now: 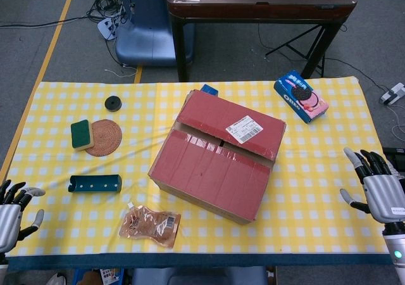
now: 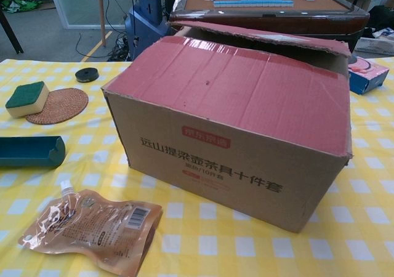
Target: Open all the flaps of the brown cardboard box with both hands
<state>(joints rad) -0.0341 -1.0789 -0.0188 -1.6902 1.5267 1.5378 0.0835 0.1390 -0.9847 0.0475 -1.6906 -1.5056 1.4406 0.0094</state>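
The brown cardboard box [image 1: 218, 153] sits in the middle of the yellow checked table, turned at an angle. Its two reddish top flaps lie closed, the far flap [image 1: 231, 123] with a white shipping label slightly raised at the seam. In the chest view the box [image 2: 234, 123] fills the frame, Chinese print on its front. My left hand [image 1: 14, 209] hovers at the table's near left corner, fingers spread, holding nothing. At the right edge my right hand [image 1: 378, 187] is open too, far from the box. Neither hand shows in the chest view.
Left of the box lie a green sponge [image 1: 82, 133] on a woven coaster [image 1: 104, 137], a black disc [image 1: 113, 102], a teal holder [image 1: 95, 183] and a clear snack pouch [image 1: 150, 225]. A blue cookie pack [image 1: 300, 95] lies at the far right. A dark table [image 1: 259, 0] stands behind.
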